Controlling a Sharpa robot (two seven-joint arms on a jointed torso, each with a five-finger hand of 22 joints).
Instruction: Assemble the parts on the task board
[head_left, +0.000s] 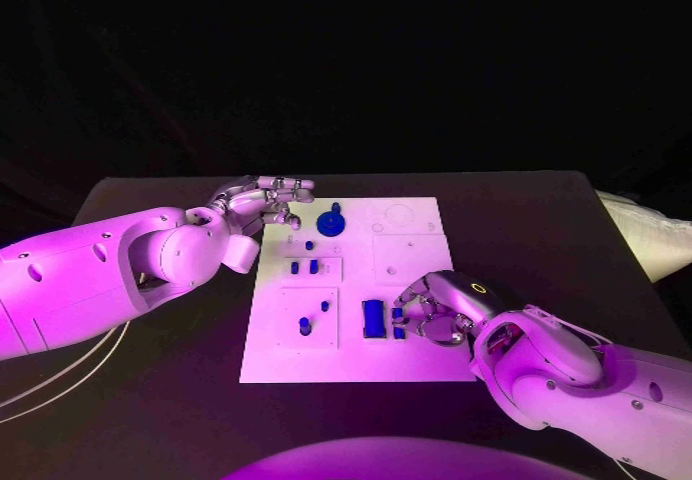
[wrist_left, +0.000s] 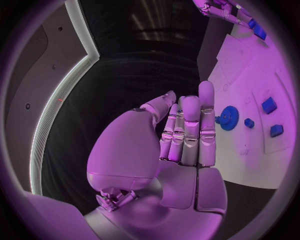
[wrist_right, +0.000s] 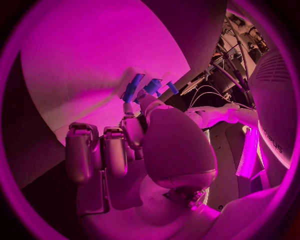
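The white task board (head_left: 411, 215) lies in the middle of the table. A blue gear (head_left: 333, 222) (wrist_left: 228, 117) stands near its far left corner. Small blue parts (head_left: 303, 267) (wrist_left: 269, 105) sit in its left sockets. A long blue block (head_left: 374, 317) (wrist_right: 132, 87) lies near the front. My left hand (head_left: 267, 205) (wrist_left: 184, 135) hovers at the board's far left corner beside the gear, its fingers side by side and holding nothing. My right hand (head_left: 440, 305) (wrist_right: 134, 145) is bent over the board's front right. Its fingertips (wrist_right: 128, 106) reach a small blue part (head_left: 398, 314) (wrist_right: 152, 86) beside the long block. Whether they grip it is hidden.
The black table (head_left: 562, 230) runs wide around the board on both sides. A pale padded object (head_left: 649, 240) lies off the table's right edge. White cables (head_left: 58, 370) hang below my left arm at the front left.
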